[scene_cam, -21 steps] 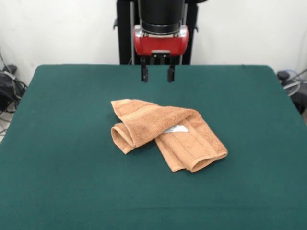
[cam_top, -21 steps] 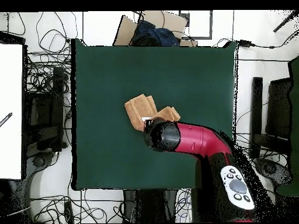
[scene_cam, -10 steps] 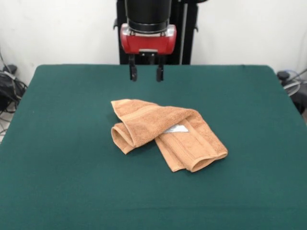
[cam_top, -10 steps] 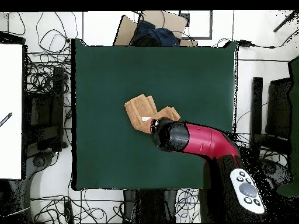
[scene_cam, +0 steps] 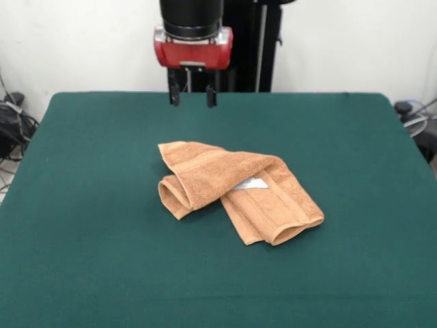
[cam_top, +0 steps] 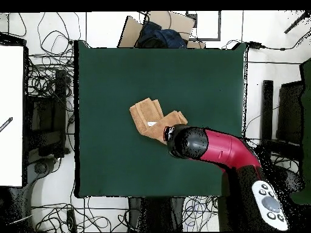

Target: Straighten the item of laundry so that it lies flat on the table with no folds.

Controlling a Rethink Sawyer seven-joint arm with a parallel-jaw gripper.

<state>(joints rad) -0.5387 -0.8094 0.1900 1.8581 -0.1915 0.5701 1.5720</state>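
Observation:
The item of laundry [scene_cam: 235,188], a tan-orange terry towel, lies crumpled near the middle of the dark green table [scene_cam: 82,225], folded over itself in two thick rolls, with a small white tag [scene_cam: 251,183] showing on top. In the overhead view the towel [cam_top: 149,115] sits left of the arm's black and red head [cam_top: 188,143], which covers its right end. My gripper [scene_cam: 192,98] hangs open and empty high above the table's far side, behind the towel and a little to its left, well clear of it.
Cables, boxes and equipment [cam_top: 42,103] crowd the floor around the table. A white surface [cam_top: 11,115] stands at the overhead view's left edge. Dark gear [scene_cam: 10,123] lies beside the table's left edge in the front view.
My gripper has risen and drifted left in the front view, away from the towel. In the overhead view the arm's head has slid right. The towel has not moved.

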